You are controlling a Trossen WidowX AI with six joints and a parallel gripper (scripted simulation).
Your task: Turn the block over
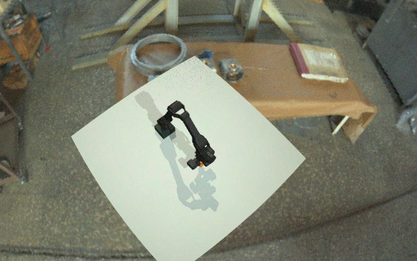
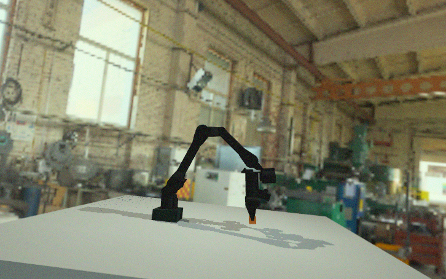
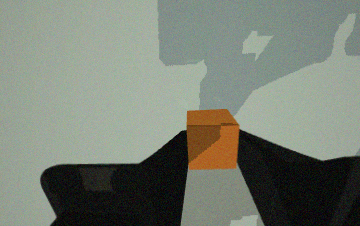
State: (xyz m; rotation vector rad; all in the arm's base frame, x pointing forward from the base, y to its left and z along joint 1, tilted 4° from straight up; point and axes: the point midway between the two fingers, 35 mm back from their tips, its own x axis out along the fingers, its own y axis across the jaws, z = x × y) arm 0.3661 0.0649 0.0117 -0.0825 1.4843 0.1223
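Note:
An orange block (image 1: 201,164) (image 2: 252,221) (image 3: 225,150) is held between the two dark fingertips of my gripper (image 1: 201,163) (image 2: 252,219) (image 3: 209,135). The gripper points down and is shut on the block, one finger on each side. The block is held a little above the pale table (image 1: 246,184) (image 2: 98,243) (image 3: 75,75). In the wrist view its upper face and one side face show plain orange, with a darker shadow patch. I cannot make out a marked side; the underside and the faces against the fingers are hidden.
The arm's dark base (image 1: 164,130) (image 2: 167,214) stands on the table. Shadows of the arm fall across the table top around and beyond the block. The table's edges show in the top and exterior views, with workshop background beyond them.

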